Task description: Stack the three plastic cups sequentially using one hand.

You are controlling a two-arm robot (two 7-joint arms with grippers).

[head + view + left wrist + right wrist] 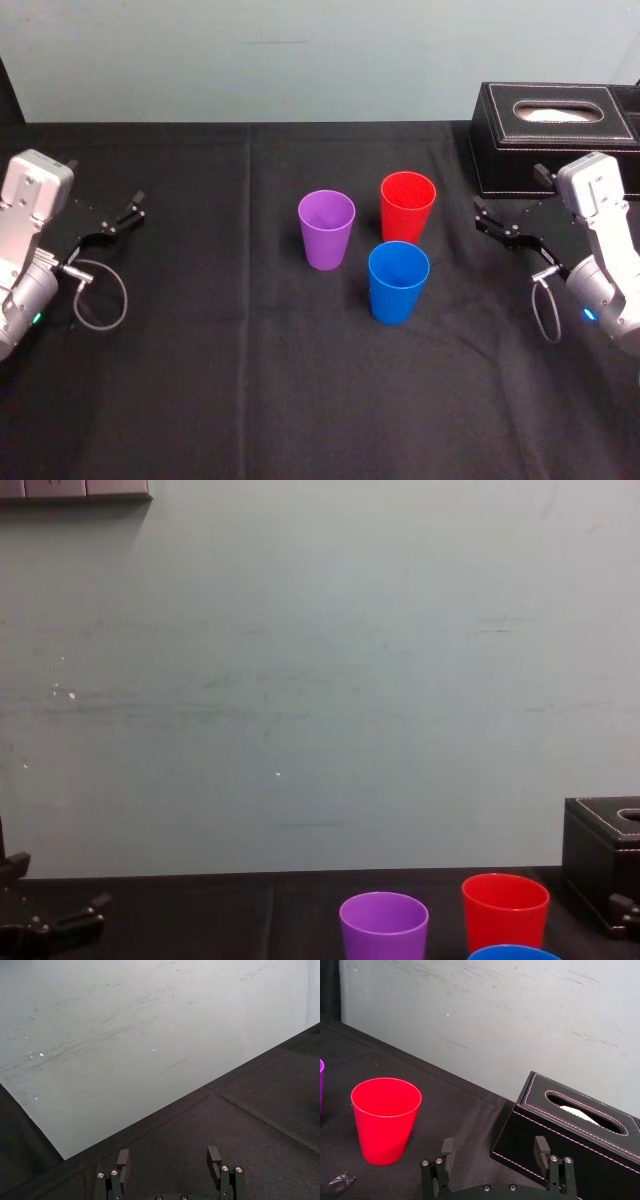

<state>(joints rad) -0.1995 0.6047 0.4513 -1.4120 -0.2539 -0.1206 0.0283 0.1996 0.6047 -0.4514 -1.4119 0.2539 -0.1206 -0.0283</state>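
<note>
Three plastic cups stand upright and apart on the black cloth: a purple cup (326,229) at the left, a red cup (407,206) behind and to its right, and a blue cup (398,281) nearest me. In the chest view the purple cup (384,926), the red cup (505,911) and the blue cup's rim (512,952) show. My right gripper (497,222) hovers open and empty to the right of the red cup (385,1119), a gap away. Its fingers (446,1147) show spread in the right wrist view. My left gripper (118,220) rests open at the far left.
A black stitched tissue box (553,135) stands at the back right, just behind my right gripper, and shows close in the right wrist view (570,1140). A pale wall (320,680) closes off the table's far edge. Bare black cloth lies in front of the cups.
</note>
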